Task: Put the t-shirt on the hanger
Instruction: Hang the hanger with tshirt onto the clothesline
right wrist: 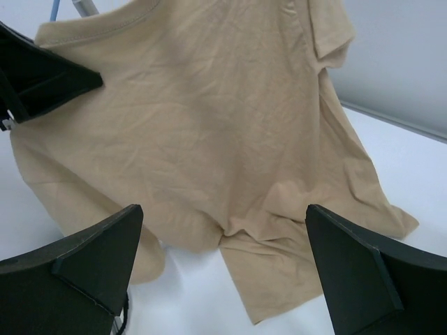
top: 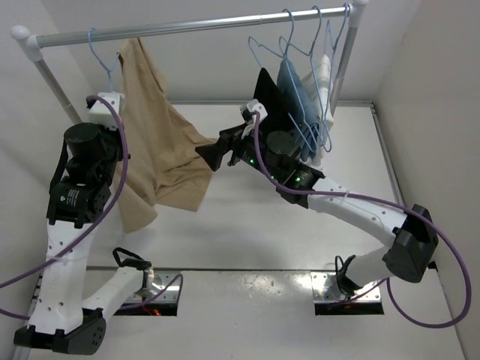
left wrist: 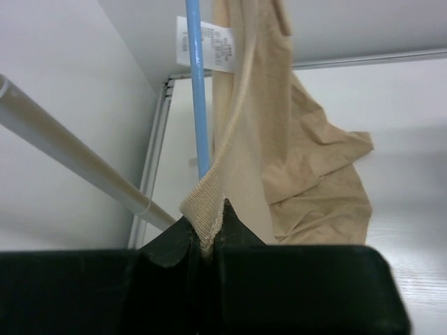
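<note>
Our left claw [left wrist: 207, 241] pinches the ribbed collar of the t-shirt [top: 154, 150], which hangs on the hanger [left wrist: 198, 105] above the far-left corner of the bench [top: 262, 232]; our right claw [right wrist: 223, 209] gapes wide, facing the cloth.

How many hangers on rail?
4. The hanger under the t-shirt on the rail at left; three at right carrying a black garment, a blue garment, a white garment. Overlap may hide more.

left arm [top: 75, 195] raised upright, left tool [left wrist: 207, 237] pinched tight on t-shirt [left wrist: 293, 160] collar; right arm [top: 360, 210] stretched leftward, right tool [right wrist: 222, 216] jaws wide apart
</note>
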